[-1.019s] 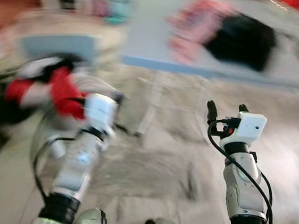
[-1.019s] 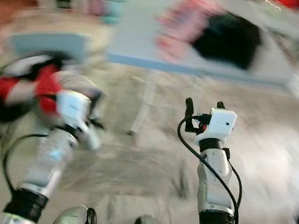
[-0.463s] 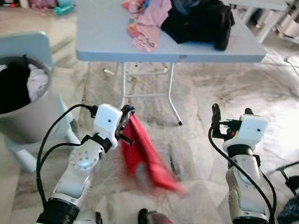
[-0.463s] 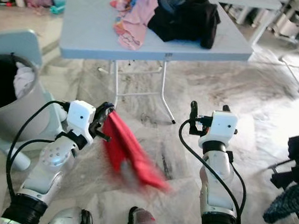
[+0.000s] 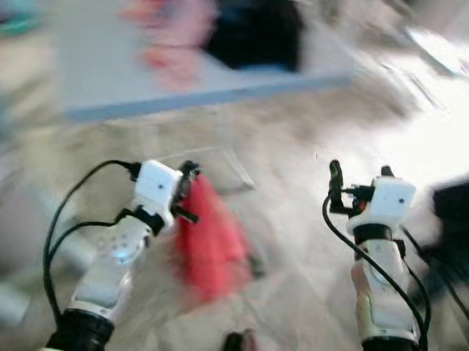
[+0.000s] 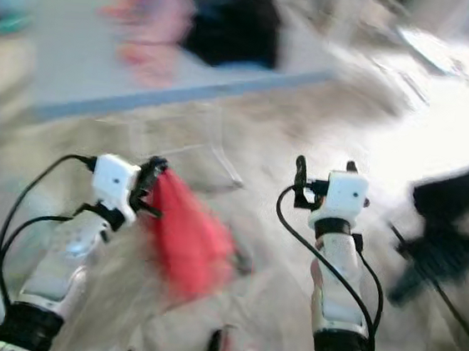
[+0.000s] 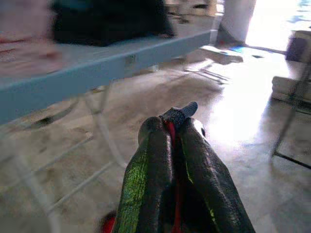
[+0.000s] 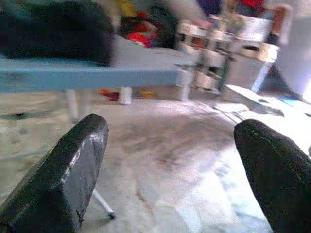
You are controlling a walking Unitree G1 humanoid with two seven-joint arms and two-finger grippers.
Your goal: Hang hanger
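Red garment (image 5: 208, 248) dangles below our left gripper (image 7: 176, 127), fingers pinched tight on it; right gripper (image 8: 170, 170) spread wide, holding nothing. Risk: swinging cloth slips mid-walk.

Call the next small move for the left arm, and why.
Probably just keep the left gripper shut and carry on turning: its fingers are clamped on the red garment, which hangs over the floor, and the head views are blurred from motion. The right gripper is open and holds nothing. No rail to hang on can be made out yet.
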